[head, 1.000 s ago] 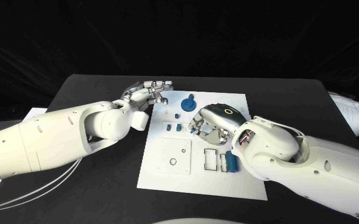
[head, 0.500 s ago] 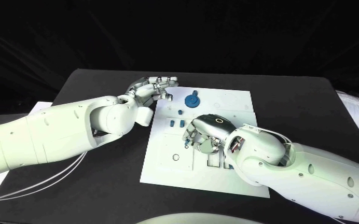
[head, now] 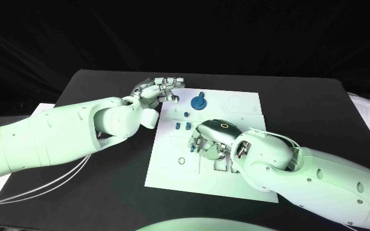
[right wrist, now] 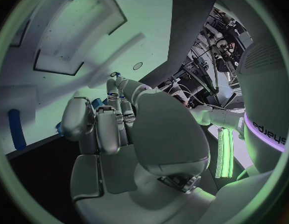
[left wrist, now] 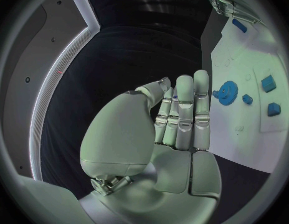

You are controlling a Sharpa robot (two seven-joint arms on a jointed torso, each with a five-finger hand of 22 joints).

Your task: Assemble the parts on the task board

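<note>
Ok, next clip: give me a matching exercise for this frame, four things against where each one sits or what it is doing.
Things:
1. blue gear
2. left hand
3. right hand
4. task board

Places or states:
A. lies white in the middle of the black table
B. hovers at the board's far left corner, fingers straight, holding nothing
C. lies near the board's far edge
D. reaches down over the middle of the board

Pairs: 1-C, 2-B, 3-D, 4-A
</note>
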